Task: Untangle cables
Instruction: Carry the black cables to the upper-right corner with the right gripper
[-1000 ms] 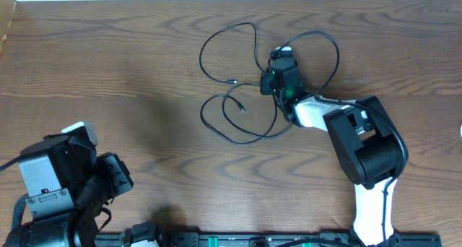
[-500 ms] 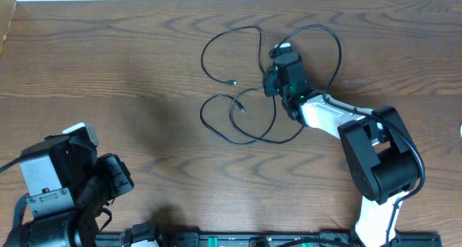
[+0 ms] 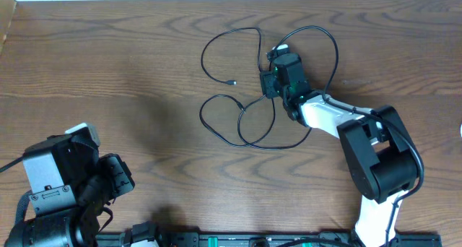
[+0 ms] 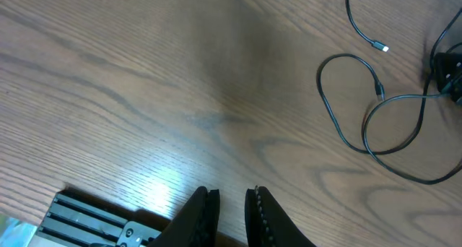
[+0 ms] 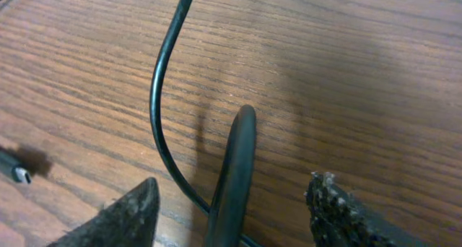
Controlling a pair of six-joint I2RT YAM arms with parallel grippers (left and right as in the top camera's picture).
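My right pincer (image 5: 232,182) stands apart, with a cable (image 5: 242,131) loop unclamped between. It is smooth and black; the table (image 5: 361,59) is grained wood.

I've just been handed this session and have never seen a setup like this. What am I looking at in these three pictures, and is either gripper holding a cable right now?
These are two robot arms at a wooden table. The overhead picture looks straight down: the left arm sits at the bottom left, and the right arm reaches up toward the middle. The other two pictures come from a small camera on each wrist, so each shows that arm's own fingers at the bottom edge.

On the table lie thin black cables in loose, overlapping loops, with a small plug end lying free. The right gripper is open: a stretch of cable stands between its fingers but is not pinched. The left gripper is nearly closed, holds nothing, and is well away from the cables.
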